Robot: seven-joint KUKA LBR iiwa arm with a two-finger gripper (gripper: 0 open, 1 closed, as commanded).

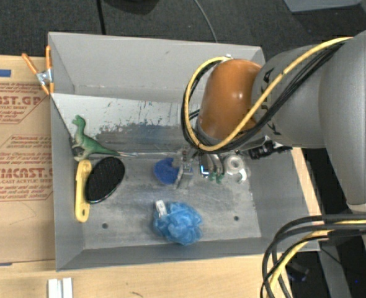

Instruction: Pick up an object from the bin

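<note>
Low over the bin [139,67] floor, the gripper [188,167] sat just right of a small dark-blue piece [165,172], as the view has it, close enough that the two seemed to touch or nearly so. That piece lay near the middle of the floor and served best as the mark for everything else. A light-blue mesh pouf [178,222] lay near it on the side of the bin's near wall. A black brush [102,180] with a yellow handle lay well apart from it to the left, and a green dinosaur [84,141] about as far left and toward the far wall. The arm's orange cover [229,98] bulked over the gripper from the piece's right and hid much of the tool, so I could not tell whether the jaws stood open or closed, and nothing could be seen held between them. The piece looked roundish and squat, with no clear long axis, so the angle of approach probably mattered little. What mattered was the offset: the piece lay beside the gripper, toward the left, not under it. By my reading, a grasp would have needed a short shift leftward to centre over the piece before closing. Otherwise a closing tool might merely have nudged it off across the bare floor.
</note>
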